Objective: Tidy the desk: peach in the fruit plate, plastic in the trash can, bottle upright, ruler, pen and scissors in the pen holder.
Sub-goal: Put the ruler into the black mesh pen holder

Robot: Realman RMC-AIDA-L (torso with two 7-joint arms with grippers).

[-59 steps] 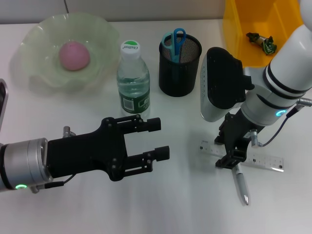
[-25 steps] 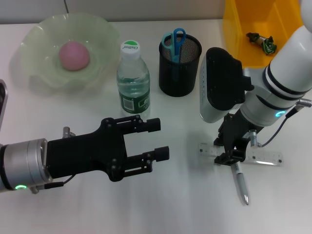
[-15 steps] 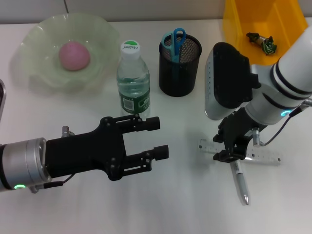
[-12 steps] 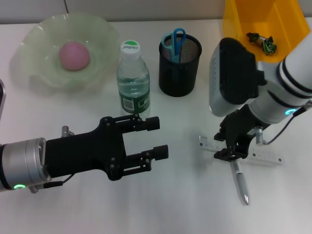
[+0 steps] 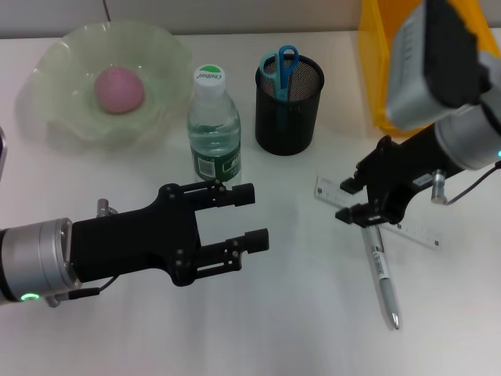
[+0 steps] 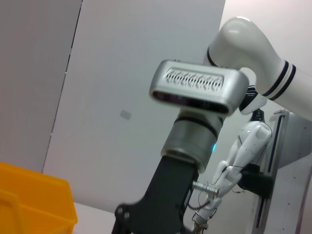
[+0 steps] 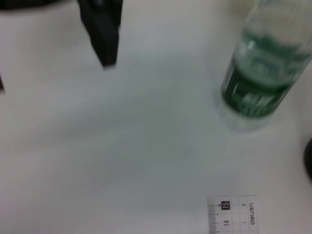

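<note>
- Pen (image 5: 383, 276) lies flat on the desk (image 5: 297, 329), nearest the robot; silver-grey barrel, dark tip toward the robot, top end just under the right gripper (image 5: 362, 198).
- Left gripper (image 5: 239, 217) hovers high over the desk, jaws apart, empty, parked.
- Right gripper sits over the ruler's (image 5: 411, 232) far end; its jaws seem to clamp the ruler, not the pen, judging by the head view.
- Ruler: clear plastic, printed scale, held slanted, far end lifted off the desk.
- Step advice: lift the ruler clear of the pen, turn it vertical, lower into the pen holder (image 5: 289, 102) beside the scissors (image 5: 282, 69).
- Bottle (image 5: 214, 129) stands upright; peach (image 5: 119, 88) in fruit plate (image 5: 47, 102); plastic likely in yellow trash can (image 5: 377, 47).
</note>
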